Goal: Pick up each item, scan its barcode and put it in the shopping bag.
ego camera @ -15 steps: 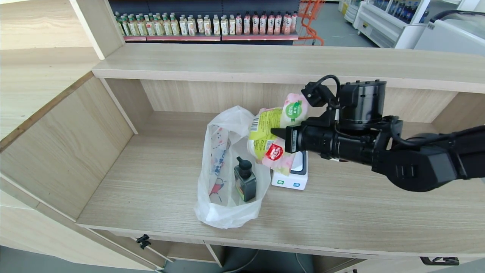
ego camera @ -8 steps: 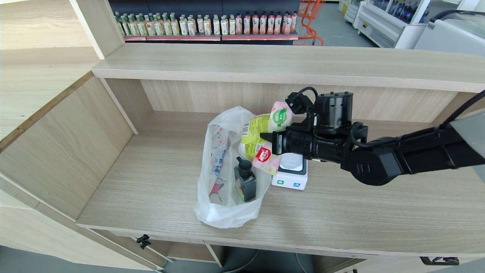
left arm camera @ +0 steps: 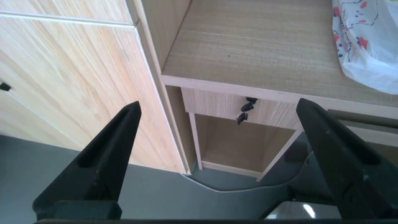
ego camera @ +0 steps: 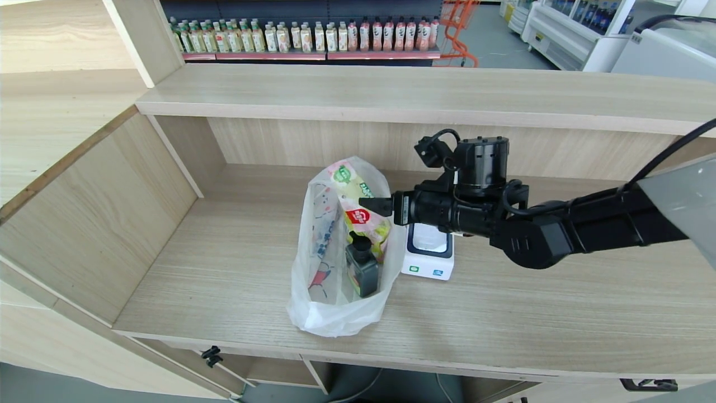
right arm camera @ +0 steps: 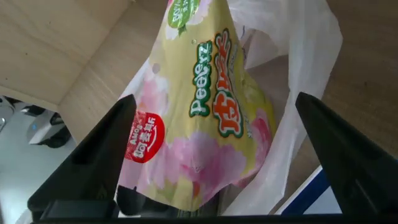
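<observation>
Moved toward 9 o'clock and lowered: the snack packet (ego camera: 358, 196), seen over the scanner (ego camera: 428, 260) a second ago, is now seen inside the mouth of the shopping bag (ego camera: 319, 302), and the right arm has been shifted along with it. The scanner's top has been uncovered.

The right gripper (ego camera: 369, 205) is held at the bag's 3 o'clock rim, reached in from 3 o'clock. Its fingers are spread wide in the right wrist view, with the packet between them and a gap visible on one side; no pinch is seen. The packet is propped tilted in the bag, top end toward 11 o'clock, and its lower end is met by the dark bottle (ego camera: 362, 268) at 6 o'clock. The bottle is stood upright in the bag. The scanner is placed just beside the bag at 3 o'clock on the wooden counter (ego camera: 531, 313).

The left gripper (left arm camera: 219, 104) is held with fingers spread, nothing between them, off the counter's front edge; a corner of the bag is caught in its view.
</observation>
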Controlling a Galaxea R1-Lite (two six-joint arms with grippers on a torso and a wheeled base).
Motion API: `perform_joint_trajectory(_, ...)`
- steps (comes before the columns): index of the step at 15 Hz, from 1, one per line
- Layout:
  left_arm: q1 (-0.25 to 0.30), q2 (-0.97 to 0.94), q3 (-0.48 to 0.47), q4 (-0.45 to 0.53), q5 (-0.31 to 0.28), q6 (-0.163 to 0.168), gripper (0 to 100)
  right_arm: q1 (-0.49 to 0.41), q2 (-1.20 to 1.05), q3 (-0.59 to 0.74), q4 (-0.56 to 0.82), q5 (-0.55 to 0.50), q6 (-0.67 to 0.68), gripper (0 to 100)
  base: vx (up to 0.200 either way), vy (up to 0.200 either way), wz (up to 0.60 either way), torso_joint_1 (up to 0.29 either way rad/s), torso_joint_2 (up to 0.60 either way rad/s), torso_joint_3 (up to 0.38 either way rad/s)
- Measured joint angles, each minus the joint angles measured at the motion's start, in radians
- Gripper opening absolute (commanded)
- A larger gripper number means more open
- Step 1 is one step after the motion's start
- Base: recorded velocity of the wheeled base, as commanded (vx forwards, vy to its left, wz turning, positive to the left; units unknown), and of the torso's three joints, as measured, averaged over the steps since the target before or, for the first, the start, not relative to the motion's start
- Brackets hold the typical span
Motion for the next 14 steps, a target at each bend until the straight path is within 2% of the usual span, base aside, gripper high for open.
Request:
perform_joint_trajectory(3, -0.001, 0.000, 0.000, 0.000, 0.000, 0.000, 100, -0.005, -0.074, 0.050, 0.005, 0.007, 0.044, 100, 0.000, 0.000, 0.00, 0.000, 0.00, 0.000)
perform_joint_trajectory(5, 0.000, 0.000, 0.000, 0.000, 0.000, 0.000, 100, -0.014, -0.189, 0.168, 0.031, 0.017, 0.062, 100, 0.000, 0.000, 0.00, 0.000, 0.00, 0.000)
perform_joint_trajectory(8, -0.001, 0.000, 0.000, 0.000, 0.000, 0.000, 100, -0.047, -0.511, 0.404, 0.124, -0.020, 0.044, 100, 0.000, 0.000, 0.00, 0.000, 0.00, 0.000)
perform_joint_trajectory(11, -0.001, 0.000, 0.000, 0.000, 0.000, 0.000, 100, -0.132, -0.927, 0.681, 0.253, -0.182, -0.002, 100, 0.000, 0.000, 0.00, 0.000, 0.00, 0.000)
perform_joint_trajectory(12, -0.001, 0.000, 0.000, 0.000, 0.000, 0.000, 100, -0.170, -1.067, 0.787, 0.287, -0.217, -0.016, 100, 0.000, 0.000, 0.00, 0.000, 0.00, 0.000)
perform_joint_trajectory(14, -0.001, 0.000, 0.000, 0.000, 0.000, 0.000, 100, -0.270, -1.339, 0.995, 0.332, -0.212, -0.063, 100, 0.000, 0.000, 0.00, 0.000, 0.00, 0.000)
